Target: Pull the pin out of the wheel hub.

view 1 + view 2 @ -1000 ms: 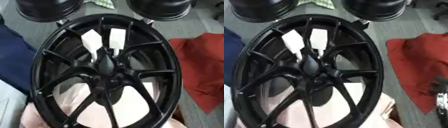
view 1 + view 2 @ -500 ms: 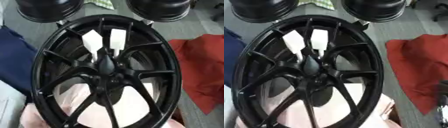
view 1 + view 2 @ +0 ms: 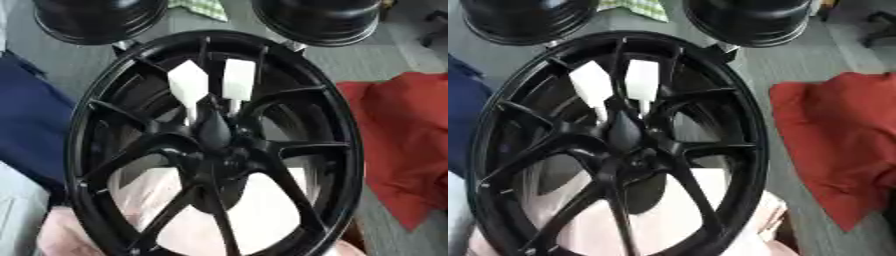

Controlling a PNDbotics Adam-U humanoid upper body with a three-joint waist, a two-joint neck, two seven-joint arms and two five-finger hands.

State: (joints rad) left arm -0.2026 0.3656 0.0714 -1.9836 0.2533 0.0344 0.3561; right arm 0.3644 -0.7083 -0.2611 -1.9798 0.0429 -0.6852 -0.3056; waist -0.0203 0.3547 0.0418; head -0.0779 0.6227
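Pink cloth (image 3: 262, 220) lay under the near side of the black wheel hub (image 3: 214, 150), two white pins (image 3: 210, 85) stood side by side just beyond its centre, red cloth (image 3: 402, 145) to its right, blue cloth (image 3: 31, 125) to its left, two black rims (image 3: 315, 17) behind it, no hand visible, finger state couldn't be told.

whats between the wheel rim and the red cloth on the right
Only bare grey floor separates the wheel rim from the red cloth, clearest in the right eye view.
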